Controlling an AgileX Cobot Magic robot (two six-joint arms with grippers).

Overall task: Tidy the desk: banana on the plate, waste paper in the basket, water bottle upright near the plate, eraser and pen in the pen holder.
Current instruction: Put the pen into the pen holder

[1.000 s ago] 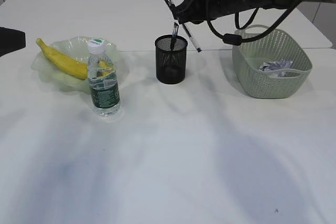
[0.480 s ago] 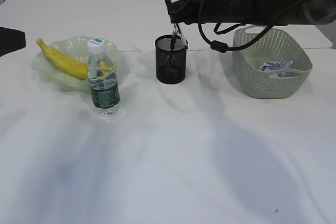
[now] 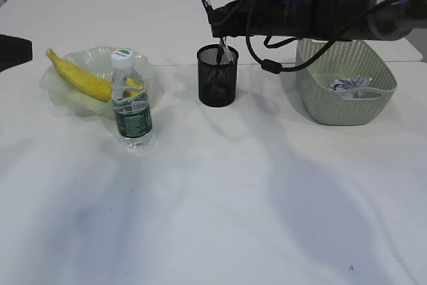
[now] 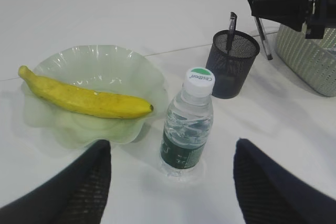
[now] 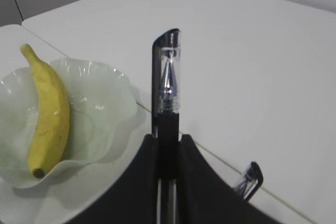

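Now we see the right gripper (image 3: 215,23) pinching a pen (image 5: 167,98) tilted above the pen holder (image 3: 217,75) at upper centre, poised for dropping in; the left gripper (image 4: 170,182) hangs spread and empty.

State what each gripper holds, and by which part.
Right gripper pinches the pen around its dark grip section, cap end free. Left gripper is open, holding nothing.

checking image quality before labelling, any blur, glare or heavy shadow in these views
Exterior view: even light, soft broad arm shadows on the table, objects sharp. Left wrist view: water bottle and banana crisp, the dark left gripper fingers blurred at the bottom edge. Right wrist view: pen in the right gripper is sharp with small glints on its clear cap; plate slightly soft.
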